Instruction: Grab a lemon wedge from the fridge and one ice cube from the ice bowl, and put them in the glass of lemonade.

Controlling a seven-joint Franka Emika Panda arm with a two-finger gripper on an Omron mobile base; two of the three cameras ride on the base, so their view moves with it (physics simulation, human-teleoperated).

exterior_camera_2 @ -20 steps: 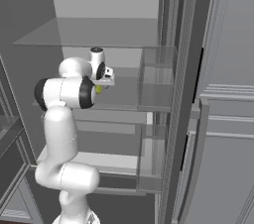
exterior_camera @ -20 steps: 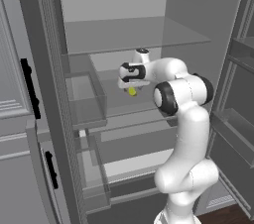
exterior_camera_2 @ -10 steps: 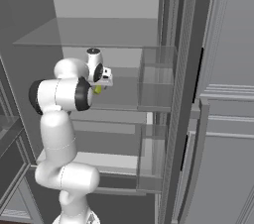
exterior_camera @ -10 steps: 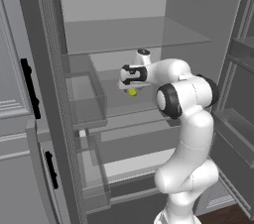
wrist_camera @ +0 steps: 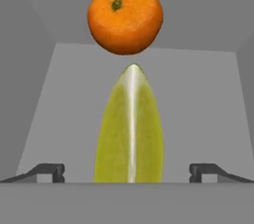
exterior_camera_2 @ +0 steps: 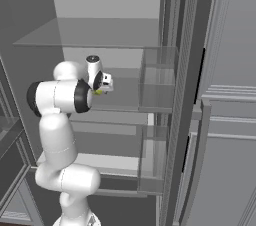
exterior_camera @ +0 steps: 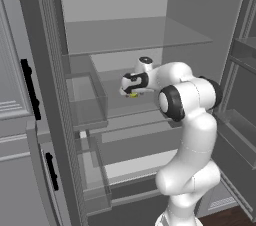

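The fridge (exterior_camera: pixel 125 35) stands open in front of me. The lemon wedge (wrist_camera: pixel 130 129), yellow-green and on its edge, lies on a middle glass shelf. My gripper (wrist_camera: pixel 127 171) is open and straddles the wedge. One dark fingertip (wrist_camera: pixel 49 171) stands to each side of it, apart from it. In the left base view the gripper (exterior_camera: pixel 132 90) hangs just above the wedge (exterior_camera: pixel 134 95). The right base view shows the gripper (exterior_camera_2: pixel 102 87) over the wedge (exterior_camera_2: pixel 98 91) too. The ice bowl and the glass of lemonade are out of view.
An orange (wrist_camera: pixel 125 15) sits on the same shelf just beyond the wedge. Clear door bins (exterior_camera: pixel 87 100) (exterior_camera_2: pixel 157 80) flank the shelf on the open doors. Another glass shelf (exterior_camera_2: pixel 90 32) lies close above the hand.
The arm's elbow has shifted slightly and the hand has edged closer to the lemon wedge. The jaws have stayed open.
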